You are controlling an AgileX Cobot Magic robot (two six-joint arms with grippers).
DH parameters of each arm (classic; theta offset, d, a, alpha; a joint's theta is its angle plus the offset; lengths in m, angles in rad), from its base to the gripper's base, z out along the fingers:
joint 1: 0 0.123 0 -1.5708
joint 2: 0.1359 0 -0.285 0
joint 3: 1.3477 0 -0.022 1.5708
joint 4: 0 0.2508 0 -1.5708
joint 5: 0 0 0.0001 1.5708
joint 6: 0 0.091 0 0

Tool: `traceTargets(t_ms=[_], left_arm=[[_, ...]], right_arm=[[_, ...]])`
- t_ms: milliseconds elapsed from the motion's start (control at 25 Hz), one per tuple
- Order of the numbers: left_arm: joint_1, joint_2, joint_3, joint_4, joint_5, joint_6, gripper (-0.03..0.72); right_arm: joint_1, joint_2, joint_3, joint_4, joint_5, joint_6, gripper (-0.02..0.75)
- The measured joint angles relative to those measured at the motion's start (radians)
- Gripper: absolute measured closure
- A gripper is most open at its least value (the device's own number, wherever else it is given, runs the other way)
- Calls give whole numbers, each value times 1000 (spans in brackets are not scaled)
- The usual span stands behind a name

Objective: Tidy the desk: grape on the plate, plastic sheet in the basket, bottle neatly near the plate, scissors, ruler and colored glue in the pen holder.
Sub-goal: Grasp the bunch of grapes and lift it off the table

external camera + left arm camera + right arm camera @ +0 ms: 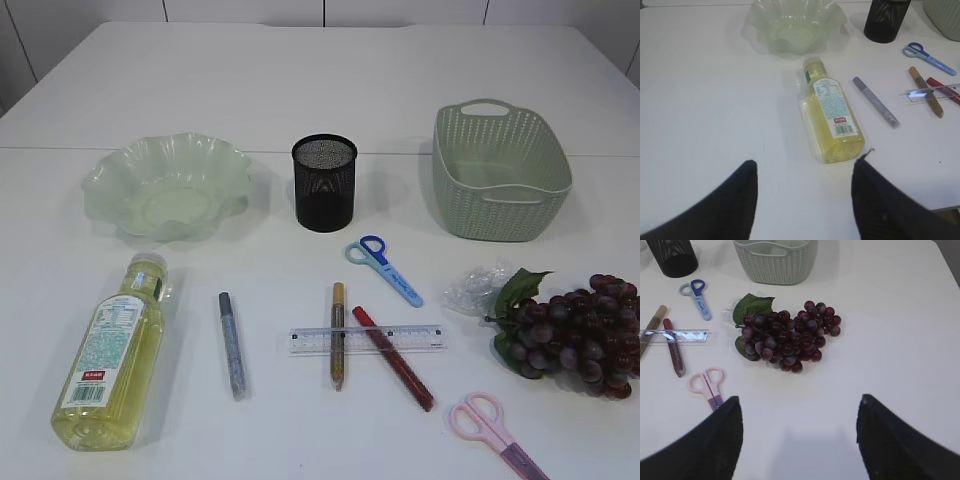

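Note:
The purple grape [575,335] bunch lies at the right front, with the crumpled plastic sheet [475,288] beside its leaf. At the left front the yellow bottle [110,355] lies on its side below the green plate [167,187]. Silver glue [232,345], gold glue [338,335] and red glue [392,357] lie mid-table, the last two crossing the clear ruler [365,339]. Blue scissors [384,268] and pink scissors [495,430] lie flat. My left gripper [805,162] hangs open just short of the bottle [832,117]. My right gripper [800,399] hangs open short of the grape [787,335].
A black mesh pen holder [324,183] stands at the middle back, and a green woven basket [500,170] stands to its right. Neither arm shows in the exterior view. The pink scissors [707,385] lie close by my right gripper's left finger.

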State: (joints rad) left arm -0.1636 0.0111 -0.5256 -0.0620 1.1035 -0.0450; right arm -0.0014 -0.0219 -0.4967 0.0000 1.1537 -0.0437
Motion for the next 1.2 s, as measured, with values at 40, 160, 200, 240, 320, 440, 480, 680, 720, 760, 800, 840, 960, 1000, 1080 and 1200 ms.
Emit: traceTargets(t_ms=[40, 160, 200, 240, 320, 440, 480, 680, 720, 760, 800, 840, 960, 1000, 1080, 1200], left_arm=[[0, 0, 0, 0, 0, 0, 253], [0, 0, 0, 0, 0, 0, 253], [0, 0, 0, 0, 0, 0, 253], [0, 0, 0, 0, 0, 0, 253], [0, 0, 0, 0, 0, 0, 253], [0, 0, 0, 0, 0, 0, 253], [0, 0, 0, 0, 0, 0, 253], [0, 0, 0, -19, 0, 0, 253], [0, 0, 0, -26, 0, 0, 253], [0, 0, 0, -28, 0, 0, 253], [0, 0, 0, -28, 0, 0, 253], [0, 0, 0, -29, 0, 0, 253], [0, 0, 0, -29, 0, -2, 253], [0, 0, 0, -29, 0, -2, 253], [0, 0, 0, -29, 0, -2, 253], [0, 0, 0, -29, 0, -2, 253]], right_arm=[[0, 0, 0, 0, 0, 0, 186], [0, 0, 0, 0, 0, 0, 186], [0, 0, 0, 0, 0, 0, 186], [0, 0, 0, 0, 0, 0, 186], [0, 0, 0, 0, 0, 0, 186], [0, 0, 0, 0, 0, 0, 186], [0, 0, 0, 0, 0, 0, 186], [0, 0, 0, 0, 0, 0, 186], [0, 0, 0, 0, 0, 0, 186], [0, 0, 0, 0, 0, 0, 186], [0, 0, 0, 0, 0, 0, 186], [0, 0, 0, 0, 0, 0, 186], [0, 0, 0, 0, 0, 0, 186], [0, 0, 0, 0, 0, 0, 186], [0, 0, 0, 9, 0, 0, 186], [0, 0, 0, 30, 0, 0, 186]])
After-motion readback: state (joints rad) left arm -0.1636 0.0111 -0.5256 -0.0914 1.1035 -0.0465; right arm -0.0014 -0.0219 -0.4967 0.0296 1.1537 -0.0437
